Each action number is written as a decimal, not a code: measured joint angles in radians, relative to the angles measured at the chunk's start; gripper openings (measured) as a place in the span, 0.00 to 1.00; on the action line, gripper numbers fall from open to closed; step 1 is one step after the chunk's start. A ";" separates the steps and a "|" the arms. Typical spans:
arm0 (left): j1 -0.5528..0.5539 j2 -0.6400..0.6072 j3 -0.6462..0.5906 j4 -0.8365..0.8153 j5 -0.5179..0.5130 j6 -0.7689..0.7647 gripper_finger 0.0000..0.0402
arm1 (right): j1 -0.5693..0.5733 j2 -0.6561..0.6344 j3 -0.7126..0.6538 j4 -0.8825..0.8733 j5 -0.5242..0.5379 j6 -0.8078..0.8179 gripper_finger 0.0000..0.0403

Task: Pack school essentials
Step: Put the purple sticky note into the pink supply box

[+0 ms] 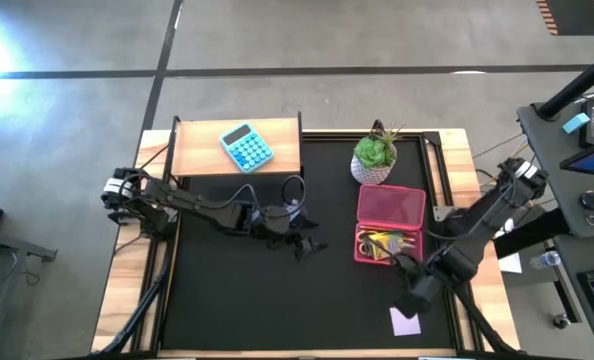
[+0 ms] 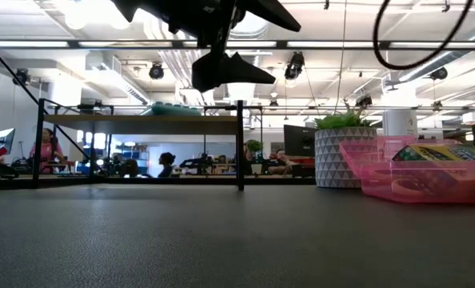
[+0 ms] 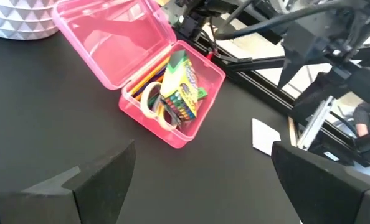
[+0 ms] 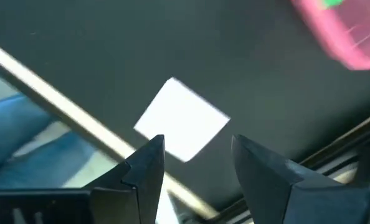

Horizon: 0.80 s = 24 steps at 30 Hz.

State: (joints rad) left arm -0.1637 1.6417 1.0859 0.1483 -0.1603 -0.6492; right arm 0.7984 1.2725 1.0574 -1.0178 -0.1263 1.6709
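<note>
The pink case [image 1: 389, 224] lies open on the black mat, its lid flat toward the far side. Its tray holds a yellow-green crayon box [image 3: 181, 87], yellow-handled scissors [image 3: 152, 102] and pencils [image 3: 149, 76]. The lilac square notepad [image 1: 405, 321] lies flat on the mat near the front right corner. My right gripper [image 4: 197, 163] hovers open above the notepad [image 4: 182, 127], pointing steeply down, and touches nothing. My left gripper [image 1: 305, 243] hangs open over the mat's middle, facing the case [image 3: 172, 124].
A potted green plant [image 1: 375, 158] stands just beyond the case. A light-blue calculator [image 1: 246, 147] rests on the wooden shelf [image 1: 197, 148] at the far left. The mat's near left part [image 1: 247, 300] is bare. A metal rail [image 1: 439, 170] runs along the right side.
</note>
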 joint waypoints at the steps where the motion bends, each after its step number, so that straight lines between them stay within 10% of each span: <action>1: -0.002 0.000 0.000 0.000 0.003 0.000 0.89 | 0.007 0.004 -0.004 0.030 -0.011 0.030 0.44; 11: -0.009 0.000 0.000 0.001 0.112 -0.003 0.89 | 0.053 0.073 -0.045 0.173 -0.067 0.270 0.49; 24: -0.068 0.000 0.000 0.024 0.263 -0.235 0.89 | 0.153 0.238 -0.045 0.246 -0.084 -0.014 0.48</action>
State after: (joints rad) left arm -0.2315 1.6413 1.0863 0.1727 0.1024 -0.8840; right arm 0.9513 1.5102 1.0119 -0.7721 -0.2102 1.6568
